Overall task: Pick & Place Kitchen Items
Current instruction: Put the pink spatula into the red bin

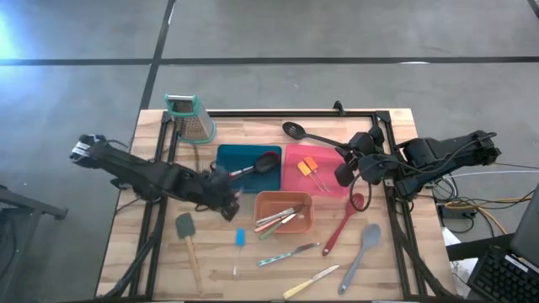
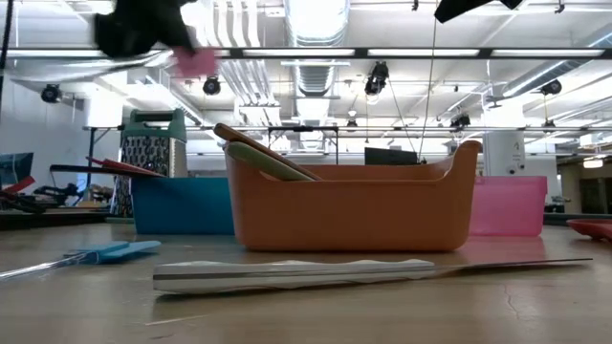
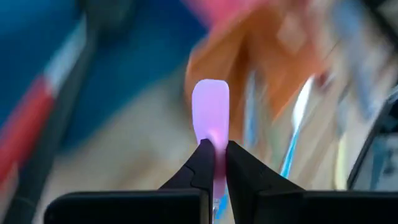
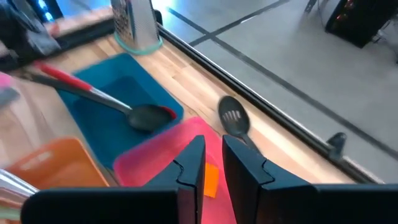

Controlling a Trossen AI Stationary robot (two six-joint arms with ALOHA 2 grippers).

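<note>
One light, stiff pink-headed spatula [image 3: 210, 112] sits pinched by its thin handle (slippery, probably) in left gripper [image 3: 216, 163].

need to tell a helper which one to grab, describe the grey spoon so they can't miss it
Start at the orange tray in the middle of the wooden table, then look toward the table's front right corner. The grey spoon lies there at a slant, right of the red spoon; it is the only all-grey utensil.

Three trays mid-table, utensils around them.
Grater [image 1: 191, 116] behind left tray [image 1: 229, 160]; w/ spoon [image 1: 255, 167] in it — front tray [image 1: 263, 220] holds knives [image 1: 281, 219], spatula [image 1: 184, 227] lies left.
</note>
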